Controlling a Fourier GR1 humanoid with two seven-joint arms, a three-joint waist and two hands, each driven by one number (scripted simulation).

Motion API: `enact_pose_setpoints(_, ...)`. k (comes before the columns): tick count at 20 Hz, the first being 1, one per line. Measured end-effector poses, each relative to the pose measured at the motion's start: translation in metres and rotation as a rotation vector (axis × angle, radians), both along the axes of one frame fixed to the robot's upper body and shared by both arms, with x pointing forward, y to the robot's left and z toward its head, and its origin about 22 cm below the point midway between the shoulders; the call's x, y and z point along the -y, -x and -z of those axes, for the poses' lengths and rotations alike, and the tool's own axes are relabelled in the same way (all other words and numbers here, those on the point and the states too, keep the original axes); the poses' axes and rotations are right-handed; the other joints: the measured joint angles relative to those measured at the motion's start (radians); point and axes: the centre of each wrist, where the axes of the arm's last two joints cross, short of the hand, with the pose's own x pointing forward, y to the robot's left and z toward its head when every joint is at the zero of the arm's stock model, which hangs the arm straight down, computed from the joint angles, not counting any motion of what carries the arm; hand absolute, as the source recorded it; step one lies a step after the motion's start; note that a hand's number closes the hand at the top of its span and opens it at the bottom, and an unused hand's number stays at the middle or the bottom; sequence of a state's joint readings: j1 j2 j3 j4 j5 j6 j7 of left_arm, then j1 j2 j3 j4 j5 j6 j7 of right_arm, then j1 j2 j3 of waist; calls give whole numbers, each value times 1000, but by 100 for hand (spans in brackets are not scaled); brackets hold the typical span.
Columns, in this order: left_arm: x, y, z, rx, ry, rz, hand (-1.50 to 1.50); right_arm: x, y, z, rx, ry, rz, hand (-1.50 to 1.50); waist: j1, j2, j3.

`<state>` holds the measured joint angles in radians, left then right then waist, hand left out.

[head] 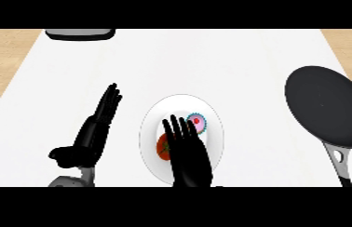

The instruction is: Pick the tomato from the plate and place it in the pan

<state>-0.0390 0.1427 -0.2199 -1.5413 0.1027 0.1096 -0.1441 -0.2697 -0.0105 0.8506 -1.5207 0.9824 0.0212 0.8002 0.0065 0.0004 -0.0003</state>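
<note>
Red tomato (164, 147) on the plate (154, 116) lies partly under the open, straight-fingered right hand (187, 151).

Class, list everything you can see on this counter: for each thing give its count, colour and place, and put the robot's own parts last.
plate: one, white, centre of the counter
tomato: one, red, on the plate's left part, partly hidden by the right hand
small round item: one, pink with a teal edge, on the plate near the fingertips
pan: one, black with a grey handle, right edge
grey object: one, top left, cut off
left hand: one, black, open, left of the plate
right hand: one, black, open, over the plate
</note>
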Motion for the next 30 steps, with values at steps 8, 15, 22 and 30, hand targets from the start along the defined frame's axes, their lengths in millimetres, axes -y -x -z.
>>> enact_pose_setpoints(8, 2, 1, -2, 1, -2, -3, 0, -8, -8, 10, -7, -10, 34, -150, -1, 0, 0)
enact_pose_setpoints(15, 1, -1, 1, 3, -3, -2, 0, -5, -19, 26, -3, -42, 45, -150, -1, 0, 0)
enact_pose_setpoints(22, 9, -5, -6, 1, -4, -4, 0, -1, -42, 41, -38, -28, 67, -150, 1, -2, 0)
enact_pose_setpoints(30, 10, -6, -9, -3, -1, 3, 0, -9, -55, 48, -53, 68, -32, 150, 6, -11, -1)
